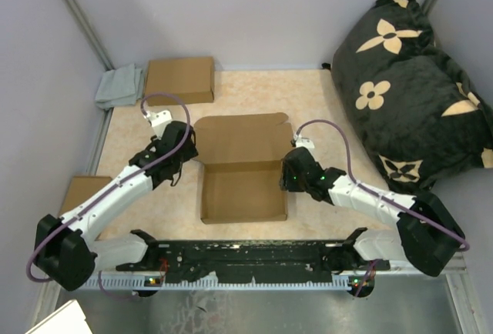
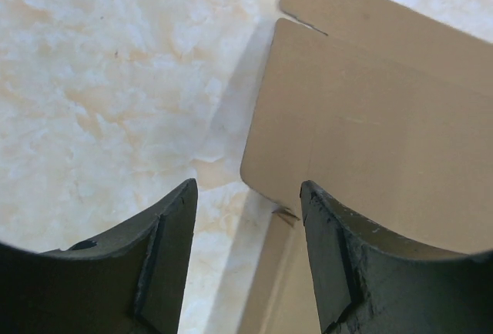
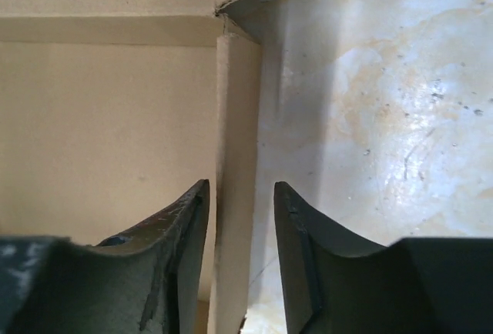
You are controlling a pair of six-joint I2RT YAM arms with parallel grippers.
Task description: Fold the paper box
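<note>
Nearest you, the paper box [image 1: 243,192] sits in the middle of the counter [image 1: 331,122], a little closer to the near edge than the far one. Its shallow tray is already standing and its open side faces up. On the tray's right side your right gripper [image 3: 240,188] has its fingers apart and straddles the upright side wall [image 3: 235,111], one finger inside the tray and one outside. The wall stands between the pads without being pinched. Just beyond, on the left, your left gripper [image 2: 249,188] is also spread wide, and the rounded corner of the lid's left flap [image 2: 266,172] shows in the gap between its fingers; I cannot tell whether it touches. The lid [image 1: 243,138] lies open and flat, pointing toward the far edge. Expect the board to be light and stiff: it should bend cleanly only along its creases and spring back if let go early. The whole box will probably slide on this smooth counter when pushed from one side. Take hold at flap edges and wall tops, close to a crease, and brace the opposite side. Farther off, a flat cardboard piece [image 1: 179,80] and a grey cloth [image 1: 119,86] lie at the far left corner, and a dark flowered cushion [image 1: 408,72] sits at the far right.
</note>
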